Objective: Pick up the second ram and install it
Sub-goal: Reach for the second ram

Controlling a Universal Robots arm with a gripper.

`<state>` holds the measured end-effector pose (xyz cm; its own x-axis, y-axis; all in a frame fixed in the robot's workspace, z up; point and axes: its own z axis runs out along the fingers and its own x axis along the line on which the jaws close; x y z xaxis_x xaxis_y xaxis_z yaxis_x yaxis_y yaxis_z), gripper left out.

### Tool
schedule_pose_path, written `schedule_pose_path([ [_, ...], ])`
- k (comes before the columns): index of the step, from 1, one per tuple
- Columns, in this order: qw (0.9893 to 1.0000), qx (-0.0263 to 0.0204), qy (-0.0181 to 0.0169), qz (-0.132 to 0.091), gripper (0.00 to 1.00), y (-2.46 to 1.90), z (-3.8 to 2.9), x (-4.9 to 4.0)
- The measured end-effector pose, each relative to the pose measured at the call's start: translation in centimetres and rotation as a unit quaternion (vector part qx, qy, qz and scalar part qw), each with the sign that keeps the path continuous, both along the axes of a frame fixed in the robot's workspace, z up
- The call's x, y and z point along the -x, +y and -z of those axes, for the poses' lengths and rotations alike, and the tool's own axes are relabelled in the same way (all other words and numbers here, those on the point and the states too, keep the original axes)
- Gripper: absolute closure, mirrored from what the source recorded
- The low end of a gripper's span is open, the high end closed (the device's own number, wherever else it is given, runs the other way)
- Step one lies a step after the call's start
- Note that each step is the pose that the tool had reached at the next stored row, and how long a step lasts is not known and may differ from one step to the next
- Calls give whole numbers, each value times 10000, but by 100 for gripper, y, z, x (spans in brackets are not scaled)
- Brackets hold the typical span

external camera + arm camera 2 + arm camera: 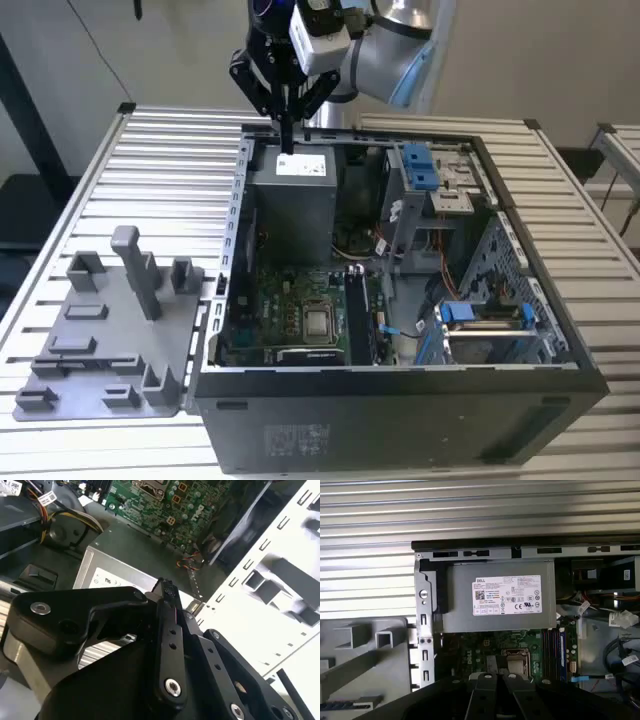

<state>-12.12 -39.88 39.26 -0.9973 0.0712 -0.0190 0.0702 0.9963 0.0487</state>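
Note:
My gripper hangs above the rear of the open computer case, over the grey power supply. Its two black fingers are pressed together and nothing shows between them. In the first wrist view the gripper points towards the power supply and the green motherboard. The memory slots lie beside the processor socket, with a blue stick standing in one. On the grey tray lies a thin bluish strip with dark chips, which looks like the second ram.
The grey moulded tray with upright posts sits on the slatted table at the exterior view's left of the case. Blue drive-bay clips and a drive cage fill the case's other side. Cables run near the power supply.

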Motion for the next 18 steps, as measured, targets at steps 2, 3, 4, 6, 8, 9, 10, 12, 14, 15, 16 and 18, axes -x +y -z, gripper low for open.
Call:
schedule_pose_path([
  [2,10000,0,0,0,89,0,0,0],
  [3,10000,0,0,0,89,0,0,0],
  [4,10000,0,0,0,89,0,0,0],
  [6,10000,0,0,0,89,0,0,0],
  [8,10000,0,0,0,89,0,0,0],
  [9,10000,0,0,0,89,0,0,0],
  [10,10000,0,0,0,89,0,0,0],
  [12,10000,0,0,0,89,0,-1,0],
  [14,10000,0,0,0,89,0,-1,0],
  [15,10000,0,0,0,89,0,-1,0],
  [16,10000,0,0,0,89,0,-1,0],
  [18,10000,1,1,0,89,0,-2,5],
])
